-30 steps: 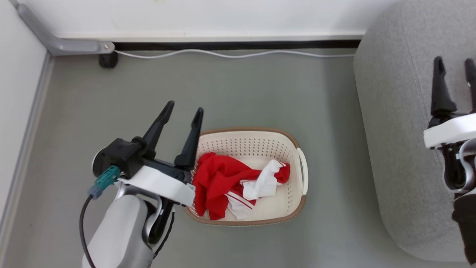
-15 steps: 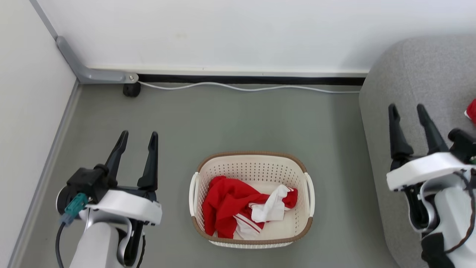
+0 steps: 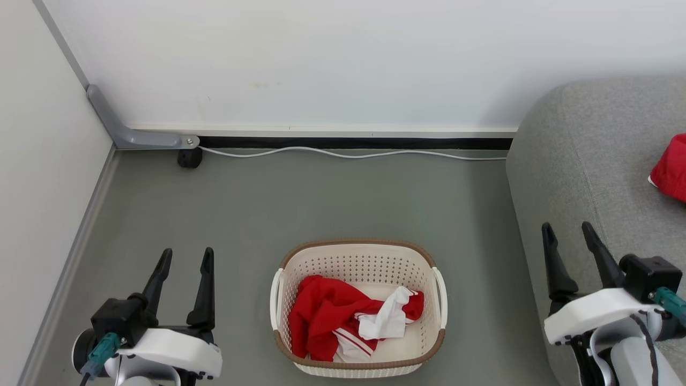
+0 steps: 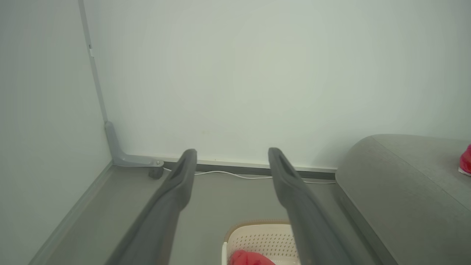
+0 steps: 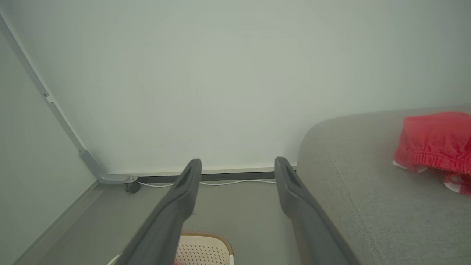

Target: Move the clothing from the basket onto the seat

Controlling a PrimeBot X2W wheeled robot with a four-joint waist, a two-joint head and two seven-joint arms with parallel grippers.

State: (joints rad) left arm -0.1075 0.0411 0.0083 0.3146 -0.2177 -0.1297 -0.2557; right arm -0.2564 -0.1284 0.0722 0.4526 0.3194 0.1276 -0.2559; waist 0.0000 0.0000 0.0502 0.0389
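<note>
The red clothing [image 3: 324, 321] in the laundry basket [image 3: 355, 243] is judged soft and light; its raised fold is best pinched. The left pincer [image 3: 187, 251] and right pincer [image 3: 566, 226] are spread, empty.

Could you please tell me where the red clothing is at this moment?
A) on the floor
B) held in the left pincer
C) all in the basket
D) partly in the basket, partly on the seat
D: red clothing lies in the basket, and another red piece rests on the grey seat.
</note>
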